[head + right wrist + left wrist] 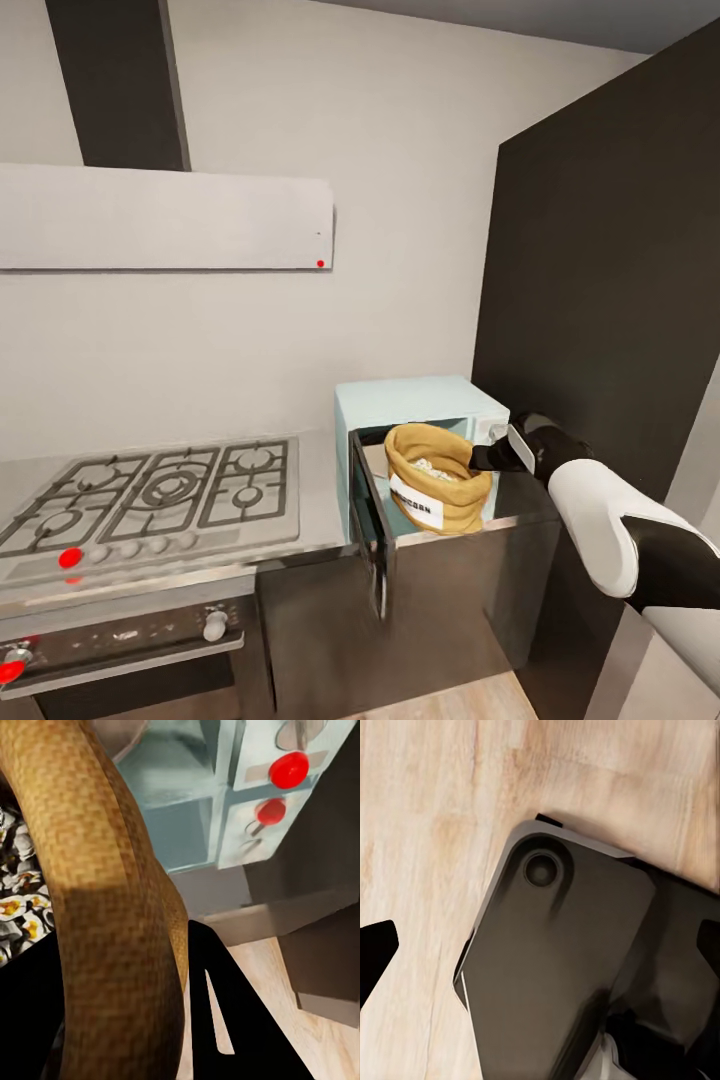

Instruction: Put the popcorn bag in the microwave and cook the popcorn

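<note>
Now my right gripper [478,459] clamped on popcorn bag [436,490] rim — popcorn [16,911] beside fingers; left gripper state unclear.

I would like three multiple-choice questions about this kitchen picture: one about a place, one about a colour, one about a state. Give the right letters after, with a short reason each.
1. Where is the popcorn bag?
A. on the gas hob
B. in the mouth of the microwave
C. on the floor

2. What colour are the round lights on the microwave's side panel?
A. red
B. green
C. blue

3. How is the microwave door?
A. shut
B. removed
C. swung open

Answers:
1 B: the sack sits in the open cavity, with the right claw at its rim.
2 A: the right wrist view shows two red discs.
3 C: the dark door stands out towards the camera.
</note>
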You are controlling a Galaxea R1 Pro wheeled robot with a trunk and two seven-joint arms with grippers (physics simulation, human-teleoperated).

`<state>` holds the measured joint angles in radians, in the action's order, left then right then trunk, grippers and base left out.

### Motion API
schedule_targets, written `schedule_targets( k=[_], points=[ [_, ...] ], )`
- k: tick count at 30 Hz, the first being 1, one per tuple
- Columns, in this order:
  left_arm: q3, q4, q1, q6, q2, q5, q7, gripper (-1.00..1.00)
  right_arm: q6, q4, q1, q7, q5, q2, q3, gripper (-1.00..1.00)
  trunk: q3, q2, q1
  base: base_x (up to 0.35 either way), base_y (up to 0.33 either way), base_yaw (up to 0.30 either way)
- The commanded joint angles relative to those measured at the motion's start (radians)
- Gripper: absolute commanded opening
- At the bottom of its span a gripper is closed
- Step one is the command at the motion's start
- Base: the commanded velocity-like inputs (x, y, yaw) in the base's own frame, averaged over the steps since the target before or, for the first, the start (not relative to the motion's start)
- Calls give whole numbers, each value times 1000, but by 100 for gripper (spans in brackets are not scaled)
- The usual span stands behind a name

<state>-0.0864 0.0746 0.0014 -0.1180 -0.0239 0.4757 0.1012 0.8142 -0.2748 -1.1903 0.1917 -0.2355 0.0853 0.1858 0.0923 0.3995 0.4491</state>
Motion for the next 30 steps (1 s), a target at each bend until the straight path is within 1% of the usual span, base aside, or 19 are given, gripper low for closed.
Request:
schedule_targets(
  k=[1, 5, 8, 16, 22, 26, 28, 29, 30],
  points=[
    [-9, 1, 0, -3, 0, 8, 5, 100, 4, -1, 0, 6, -10, -1, 7, -100, 0, 1, 1, 320, 0, 0],
    [-8, 1, 0, -3, 1, 8, 5, 100, 2, 5, 0, -1, -21, 1, 6, -100, 0, 1, 1, 310, 0, 0],
    [-7, 1, 0, -3, 1, 8, 5, 100, 2, 11, 0, -3, -24, 2, 5, -100, 0, 1, 1, 118, 0, 0],
    [-7, 1, 0, -5, 0, 8, 5, 100, -14, 19, 0, -5, -18, 3, 3, -100, 0, 1, 1, 7, 0, 0],
    [-8, 1, 0, -5, -1, 7, 5, 100, -20, 66, 0, -5, -19, 10, 1, -100, 0, 1, 1, -1, 0, 0],
    [-3, 1, 0, -5, -1, 12, 6, 100, -20, 72, 0, -5, -21, 11, 1, -100, 0, 1, 1, -81, 0, 0],
    [-6, 1, 0, -5, -1, 9, 6, 100, -20, 72, 0, -5, -22, 10, 0, -100, 0, 1, 1, -10, 0, 0],
    [-7, 1, 0, -5, -1, 8, 6, 100, -26, 72, 0, -6, -22, 8, 0, -100, 0, 1, 1, -3, 0, 0],
    [-7, 1, 0, -5, -1, 8, 6, 100, -49, 73, 0, -6, -19, 6, 0, -100, 0, 1, 1, -1, 0, 0]
  ],
)
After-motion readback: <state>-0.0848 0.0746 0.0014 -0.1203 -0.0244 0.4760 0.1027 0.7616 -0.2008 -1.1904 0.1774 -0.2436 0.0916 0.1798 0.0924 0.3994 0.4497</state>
